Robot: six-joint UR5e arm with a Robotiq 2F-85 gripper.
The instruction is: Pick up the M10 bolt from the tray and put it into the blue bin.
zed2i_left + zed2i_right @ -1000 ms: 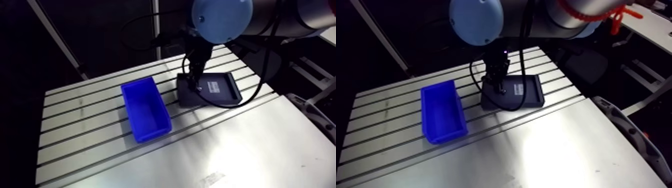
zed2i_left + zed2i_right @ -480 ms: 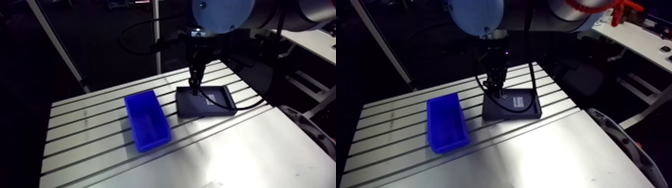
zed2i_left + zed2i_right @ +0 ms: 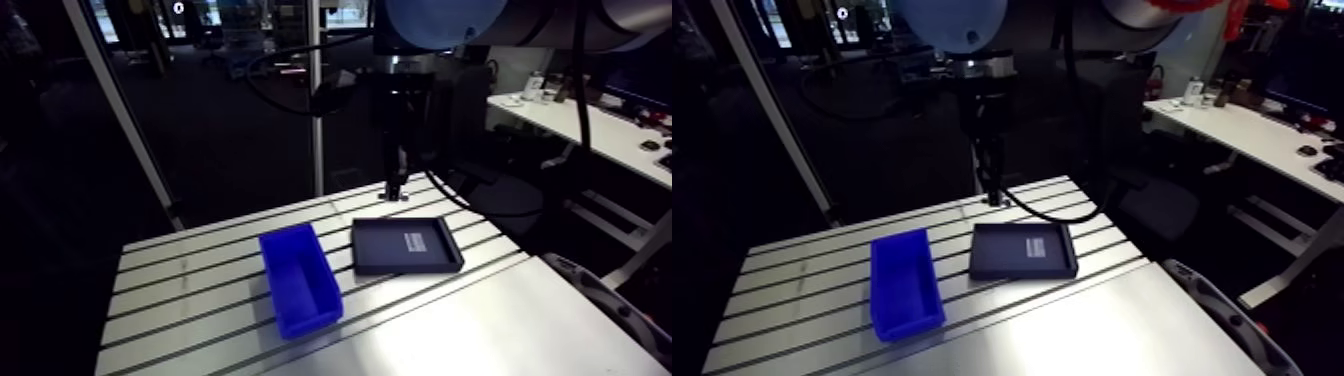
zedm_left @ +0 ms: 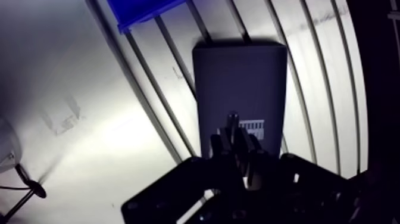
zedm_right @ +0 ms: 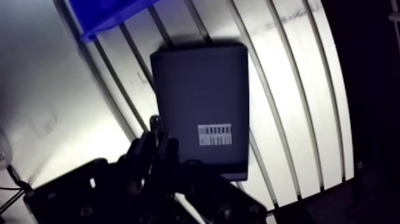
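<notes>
M10 bolt [image 4: 234,119] pinched in hand [image 4: 233,139], abv tray [image 4: 238,71].

A saturated blue bin [image 3: 300,280] stands out against the silver-grey aluminium table [image 3: 190,300], whose surface is striped with dark parallel slots and gives way to a plain, pale sheet washed with white glare. The tray [image 3: 405,246] is matte charcoal, nearly black, broken only by a white label [image 5: 214,134] printed with black barcode bars. The gripper [image 4: 235,136] is black, and the M10 bolt [image 4: 233,118] between its fingers shows dull grey. The arm's joint cap [image 3: 950,15] is light blue.
</notes>
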